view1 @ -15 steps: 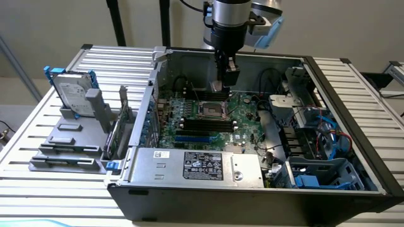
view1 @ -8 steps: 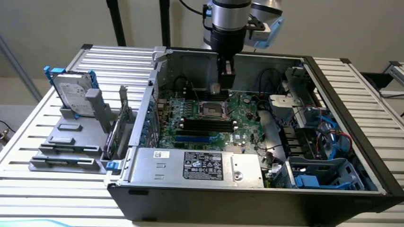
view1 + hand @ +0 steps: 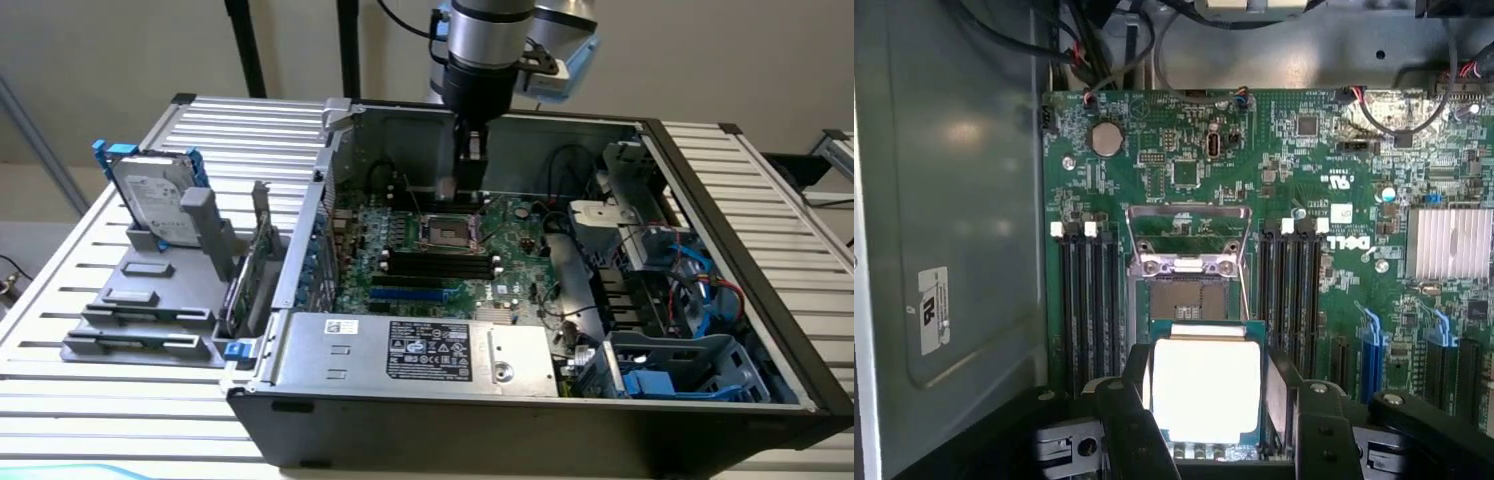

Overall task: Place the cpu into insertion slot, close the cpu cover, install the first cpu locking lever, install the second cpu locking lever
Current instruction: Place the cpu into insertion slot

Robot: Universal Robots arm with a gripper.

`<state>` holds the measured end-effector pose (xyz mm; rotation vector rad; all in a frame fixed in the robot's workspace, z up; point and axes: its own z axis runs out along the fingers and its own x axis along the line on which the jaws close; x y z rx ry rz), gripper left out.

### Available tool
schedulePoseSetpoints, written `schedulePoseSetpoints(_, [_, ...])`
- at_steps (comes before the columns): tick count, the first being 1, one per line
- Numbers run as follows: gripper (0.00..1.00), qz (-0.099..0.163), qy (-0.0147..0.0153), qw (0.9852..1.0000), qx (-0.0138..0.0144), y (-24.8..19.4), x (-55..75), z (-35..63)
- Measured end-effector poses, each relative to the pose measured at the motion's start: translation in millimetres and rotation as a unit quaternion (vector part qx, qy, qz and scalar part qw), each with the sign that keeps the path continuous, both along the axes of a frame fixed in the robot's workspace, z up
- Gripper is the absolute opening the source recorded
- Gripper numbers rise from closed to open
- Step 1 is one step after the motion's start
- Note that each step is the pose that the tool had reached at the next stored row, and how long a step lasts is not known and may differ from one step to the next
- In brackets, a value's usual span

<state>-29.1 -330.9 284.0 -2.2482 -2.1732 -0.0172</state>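
Grip on the cpu (image 3: 1206, 385) above the open insertion slot (image 3: 1189, 298)

From the wrist view I have the gripper (image 3: 1209, 415) clamped on the cpu. One black finger (image 3: 1126, 420) bears on each of two opposite edges, and the chip hangs between them above the board. It lies flat, with its pale metal face turned toward the wrist camera and a thin green border showing around that face. The chip is close to square, so I read no marked long axis. Its edges run in line with the socket's rim, and the two gripped edges run the same way as the long black memory slots (image 3: 1089, 300) that flank the socket on both sides.

The insertion slot is uncovered and its dark middle is bare. In this view the cpu overlaps one edge of the socket, the edge opposite the cover's hinge, and is not centred over it. The cpu cover (image 3: 1184, 262) stands raised off the socket on the side away from the chip, its silvery frame tipped up.

In the exterior view the arm reaches down into the open computer case (image 3: 534, 430), and the gripper hangs just above the socket, near the middle of the green circuit board (image 3: 514, 265). The grey labelled power-supply box (image 3: 414, 350) lies along the case's near side. A hard drive (image 3: 154, 195) stands in a grey holder on the slatted table (image 3: 80, 400), outside the case at the exterior view's left.
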Motion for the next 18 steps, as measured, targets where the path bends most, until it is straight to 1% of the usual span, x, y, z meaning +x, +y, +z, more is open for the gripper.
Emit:
schedulePoseSetpoints(2, [0.54, 0.000, 0.0028, 1.0000, 0.0000, 0.0, 0.1, -2.4])
schedulePoseSetpoints(5, [0.54, 0.000, 0.0046, 1.0000, 0.0000, 0.0, 1.0, -7.5])
schedulePoseSetpoints(13, [0.54, 0.000, 0.0057, 1.0000, 0.0000, 0.0, 3.6, -21.9])
schedulePoseSetpoints(18, [0.54, 0.004, 0.0058, 1.0000, 0.0003, 0.0, 3.9, -30.0])
